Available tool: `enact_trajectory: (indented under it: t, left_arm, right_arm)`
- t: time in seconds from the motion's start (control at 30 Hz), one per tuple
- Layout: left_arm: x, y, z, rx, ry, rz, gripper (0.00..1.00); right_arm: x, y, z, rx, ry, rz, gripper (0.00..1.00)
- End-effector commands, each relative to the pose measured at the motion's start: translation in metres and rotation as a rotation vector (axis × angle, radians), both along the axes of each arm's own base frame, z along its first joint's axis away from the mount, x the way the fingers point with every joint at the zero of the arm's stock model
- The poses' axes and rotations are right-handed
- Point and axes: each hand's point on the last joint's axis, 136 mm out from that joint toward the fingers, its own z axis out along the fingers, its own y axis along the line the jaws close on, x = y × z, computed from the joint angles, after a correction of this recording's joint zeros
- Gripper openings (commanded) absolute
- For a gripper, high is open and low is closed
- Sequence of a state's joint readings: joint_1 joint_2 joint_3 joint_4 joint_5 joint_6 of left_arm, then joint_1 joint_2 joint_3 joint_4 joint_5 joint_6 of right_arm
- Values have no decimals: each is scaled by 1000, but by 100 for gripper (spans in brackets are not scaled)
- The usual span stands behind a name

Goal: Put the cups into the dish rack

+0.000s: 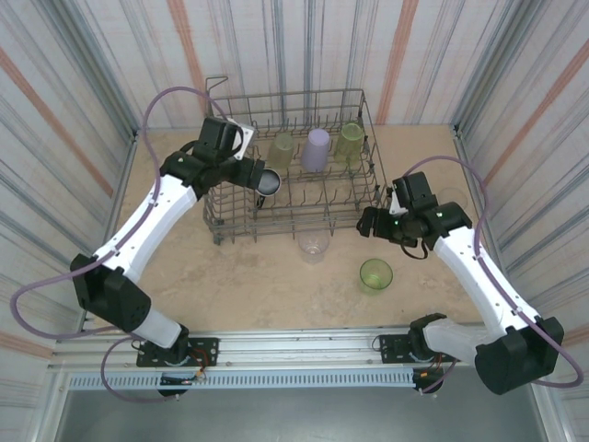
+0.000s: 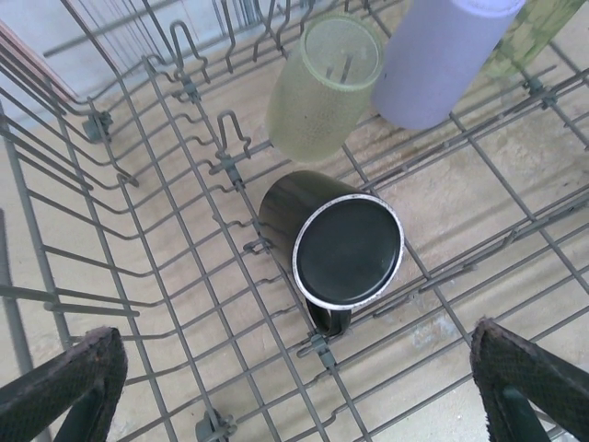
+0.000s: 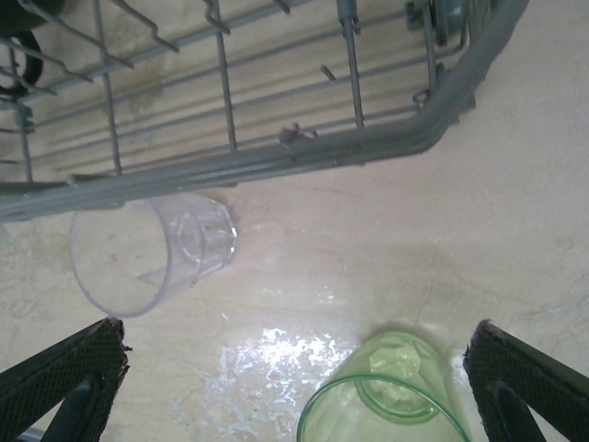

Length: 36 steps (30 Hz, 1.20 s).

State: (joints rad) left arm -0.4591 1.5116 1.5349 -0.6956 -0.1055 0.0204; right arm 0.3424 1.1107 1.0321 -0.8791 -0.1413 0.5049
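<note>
Top external view: the pale table [image 1: 230,276] carries the dish rack [image 1: 287,96] at its far middle. The left gripper [image 1: 255,173] hangs over the rack's left part. The right gripper [image 1: 370,221] sits just off the rack's near right corner, above the table.

Along the rack's far side stand a yellow-green cup [image 1: 282,147], a lavender cup [image 1: 317,149] and a second yellow-green cup [image 1: 349,143]. Nearer the left gripper, a dark cup [image 2: 348,250] with a shiny rim lies tipped on the wires. In the left wrist view it sits ahead of the left fingers [image 2: 74,378], midway between them and touching neither. They are spread wide and grasp nothing.

On the table, a clear cup [image 3: 152,253] lies just beside the rack's near edge, and a green cup [image 3: 386,401] stands further toward the arms. In the right wrist view the green cup shows between the right fingers [image 3: 64,368], which are also splayed apart and empty.
</note>
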Motion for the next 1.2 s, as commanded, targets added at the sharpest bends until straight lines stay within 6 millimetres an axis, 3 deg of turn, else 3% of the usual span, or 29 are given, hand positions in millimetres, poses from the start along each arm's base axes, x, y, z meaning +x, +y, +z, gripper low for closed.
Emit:
enact_trajectory:
  t: [0.0,0.27,0.7,1.17]
  left_arm:
    - [-5,6,18,4,-74,-7,99]
    - [-6,8,20,14,-88,-5,99]
    - [-7,6,15,38,-78,-8,99]
    - [-6,6,11,60,-66,-8,99]
  right_arm:
    - [-12,-4,-9,-7,35,-43,99]
    - [-32,-1,-30,-25,103,-46,95]
    - [-60,17,-57,-21,216,-34,74]
    - [-64,19,-79,-48,270,-48,57]
